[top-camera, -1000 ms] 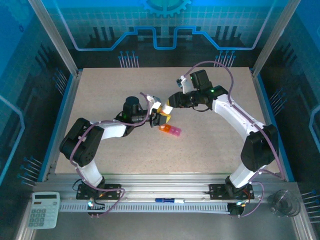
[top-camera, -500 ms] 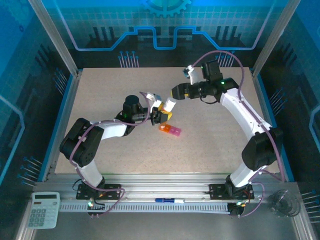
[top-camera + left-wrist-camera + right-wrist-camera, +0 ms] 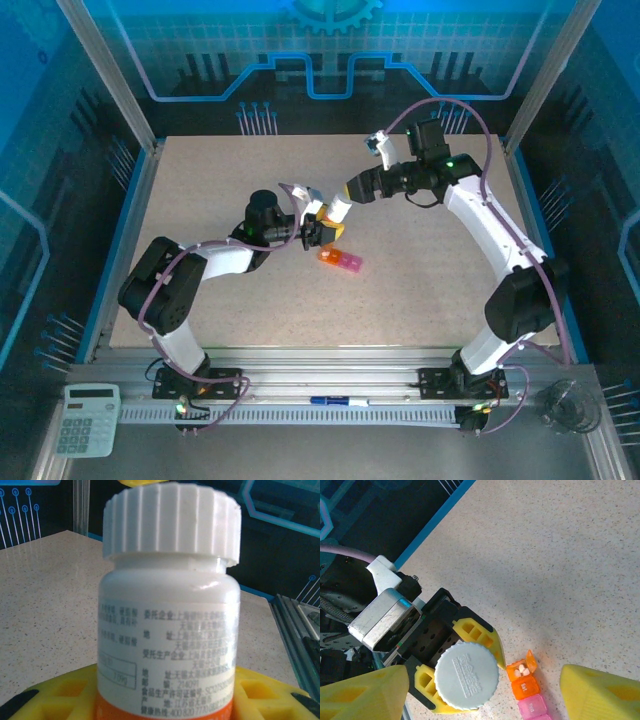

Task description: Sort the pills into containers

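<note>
Left fingers [image 3: 477, 637] clamp the white bottle [image 3: 167, 630], right fingers [image 3: 360, 695] spread apart over its cap [image 3: 466, 676], and the container strip [image 3: 527, 692] lies on the surface [image 3: 570, 555] beside it, orange lid [image 3: 531, 660] up with probably pills [image 3: 522, 669] inside; light, stiff, slick plastic, so pinch its long sides.

On the speckled desk [image 3: 560, 555], the left end effector [image 3: 454, 664] clamps a white ribbed-cap bottle [image 3: 466, 676] near the centre, while the containers [image 3: 526, 692] at the bottle's 6 o'clock show white pills [image 3: 522, 670] in the open orange compartment.
</note>
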### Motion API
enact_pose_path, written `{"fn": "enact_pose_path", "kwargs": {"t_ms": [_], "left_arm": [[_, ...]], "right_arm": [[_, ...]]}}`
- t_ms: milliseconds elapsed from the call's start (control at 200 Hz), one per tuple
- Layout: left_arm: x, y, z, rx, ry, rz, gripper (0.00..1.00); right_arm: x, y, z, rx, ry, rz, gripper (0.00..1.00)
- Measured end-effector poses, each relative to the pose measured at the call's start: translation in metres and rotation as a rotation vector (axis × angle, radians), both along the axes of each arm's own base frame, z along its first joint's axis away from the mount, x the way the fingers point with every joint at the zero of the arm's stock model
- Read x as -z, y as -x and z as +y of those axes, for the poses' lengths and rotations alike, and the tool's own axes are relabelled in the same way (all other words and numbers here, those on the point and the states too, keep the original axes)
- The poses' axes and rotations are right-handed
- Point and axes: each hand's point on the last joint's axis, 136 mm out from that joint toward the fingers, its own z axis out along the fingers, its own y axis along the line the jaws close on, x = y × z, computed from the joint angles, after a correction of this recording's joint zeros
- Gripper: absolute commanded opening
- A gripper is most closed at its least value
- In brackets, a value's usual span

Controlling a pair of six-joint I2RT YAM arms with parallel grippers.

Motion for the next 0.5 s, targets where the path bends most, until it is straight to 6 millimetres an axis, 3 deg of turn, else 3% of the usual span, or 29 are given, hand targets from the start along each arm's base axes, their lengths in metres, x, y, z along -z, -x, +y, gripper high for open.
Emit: {"fn": "enact_pose_path", "kwargs": {"t_ms": [310, 500], "left_arm": [[0.000, 0.001, 0.000, 0.004, 0.001, 0.000, 0.00], [0.000, 0.001, 0.000, 0.005, 0.001, 0.000, 0.00]], "right_arm": [[0.021, -0.001, 0.012, -0.040, 0.014, 0.039, 0.78], [0.026, 0.000, 0.018, -0.054, 0.018, 0.052, 0.70]]}}
